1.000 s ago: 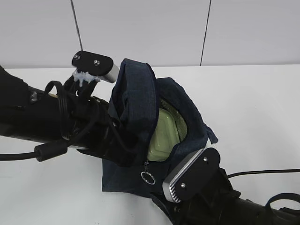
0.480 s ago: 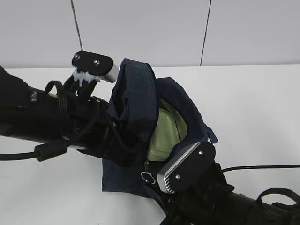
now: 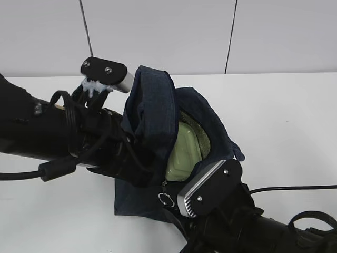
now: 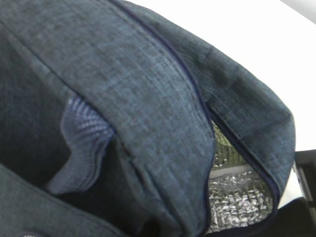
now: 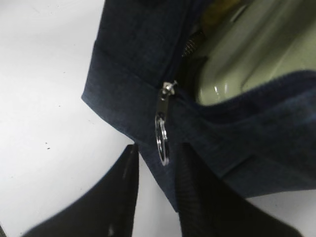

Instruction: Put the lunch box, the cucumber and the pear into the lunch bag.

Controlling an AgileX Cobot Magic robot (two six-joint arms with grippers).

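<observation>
Two black fingers of my right gripper (image 5: pixel 157 185) show at the bottom of the right wrist view, parted by a narrow gap, with the lower edge of the lunch bag (image 5: pixel 143 64) lying across that gap. The silver ring pull (image 5: pixel 162 136) hangs from the zipper slider just above the fingertips, and its lower end dips toward the space between them; I cannot tell whether either finger touches it. The jaws are not closed on anything I can see.

From the exterior view, my right arm comes in from the lower right and its wrist block sits right beside the ring pull (image 3: pixel 166 199) at the bag's front corner.

My left gripper is buried against the bag's left side in the exterior view, and the left wrist view is filled with navy fabric (image 4: pixel 148 113), so I cannot tell how its jaws stand. That view does show a strip of silver foil lining (image 4: pixel 237 197) inside the mouth.

Outward from the tools, the lunch bag (image 3: pixel 152 116) sits on the white table (image 3: pixel 284 116) with its flap raised and its mouth open toward the camera. The lunch box (image 3: pixel 184 150) is inside, its pale green lid (image 5: pixel 247 54) tilted and plainly visible through the opening. I can make out neither the cucumber nor the pear with any certainty.
</observation>
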